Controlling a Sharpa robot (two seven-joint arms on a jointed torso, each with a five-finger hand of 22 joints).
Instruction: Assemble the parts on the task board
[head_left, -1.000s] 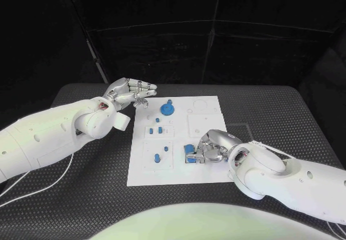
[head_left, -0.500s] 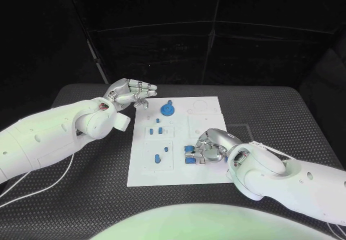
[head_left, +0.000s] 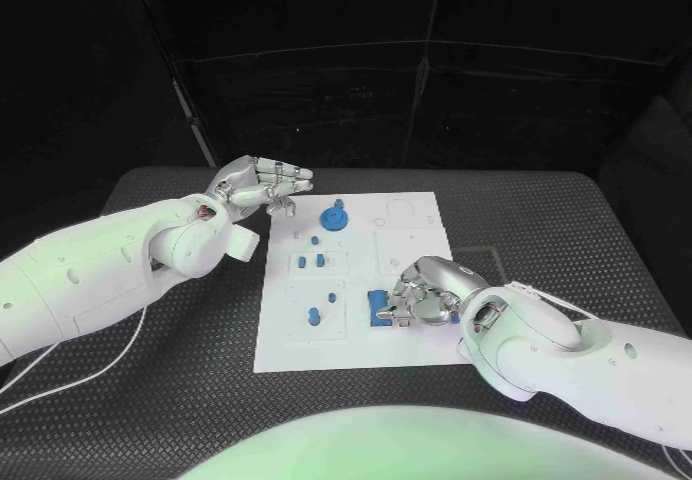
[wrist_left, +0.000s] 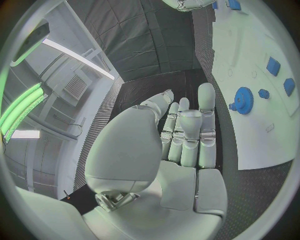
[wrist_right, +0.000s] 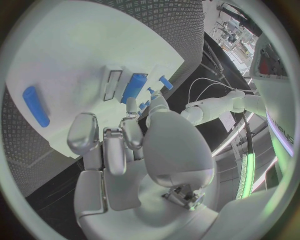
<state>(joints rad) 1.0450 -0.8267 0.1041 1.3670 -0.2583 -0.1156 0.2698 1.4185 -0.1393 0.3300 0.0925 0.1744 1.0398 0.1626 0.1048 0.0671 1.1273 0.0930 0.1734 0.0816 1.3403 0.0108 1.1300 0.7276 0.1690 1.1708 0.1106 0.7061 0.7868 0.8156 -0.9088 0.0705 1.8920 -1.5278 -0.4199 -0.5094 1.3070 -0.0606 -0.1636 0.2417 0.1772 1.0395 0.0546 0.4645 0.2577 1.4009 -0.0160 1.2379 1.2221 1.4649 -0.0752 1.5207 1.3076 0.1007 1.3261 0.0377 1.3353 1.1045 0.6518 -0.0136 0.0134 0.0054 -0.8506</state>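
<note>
My right hand (head_left: 421, 296) hovers over the board (head_left: 418, 225) near its right edge, fingers curled near a blue block (head_left: 379, 303). My left hand (head_left: 257, 186) hovers off the board's far-left corner, fingers curled in, holding nothing, near the blue gear (head_left: 336, 218).

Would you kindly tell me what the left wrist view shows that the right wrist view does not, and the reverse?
Only the left wrist view shows the blue gear on the task board, with the left hand over the black table beside the board's edge, holding nothing. Only the right wrist view shows a blue rectangular block by the right hand and a long blue peg. Both show the white board and small blue parts.
</note>
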